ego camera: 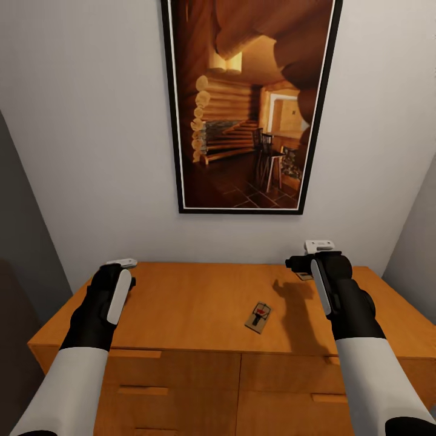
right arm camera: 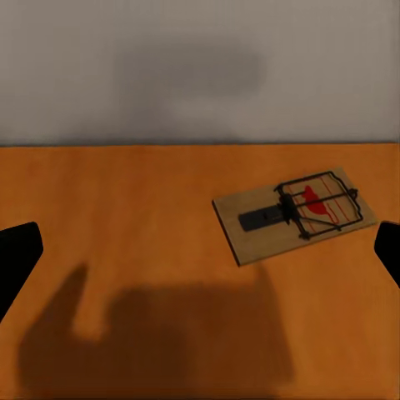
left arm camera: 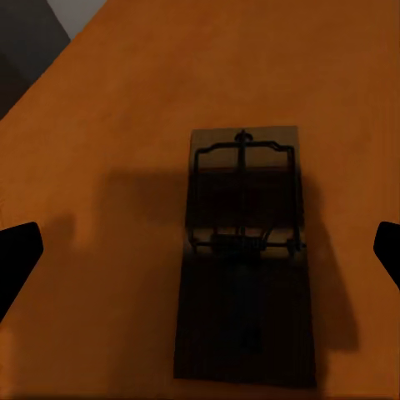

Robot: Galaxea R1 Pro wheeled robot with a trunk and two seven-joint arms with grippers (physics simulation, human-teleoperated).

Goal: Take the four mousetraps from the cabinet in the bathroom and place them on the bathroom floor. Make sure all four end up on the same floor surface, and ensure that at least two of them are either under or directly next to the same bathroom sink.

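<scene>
The wide orange-brown wooden cabinet stands below a framed cabin picture. One small brown wooden mousetrap lies flat on its top; another mousetrap, deep in shadow, is centred under the left tool, and a third lies ahead of the right tool. Both tools are spread wide and hold nothing. The left tool should be lowered squarely and closed across the slab's long edges. A fourth trap is possibly glimpsed behind the right tool; this cannot be confirmed.
</scene>
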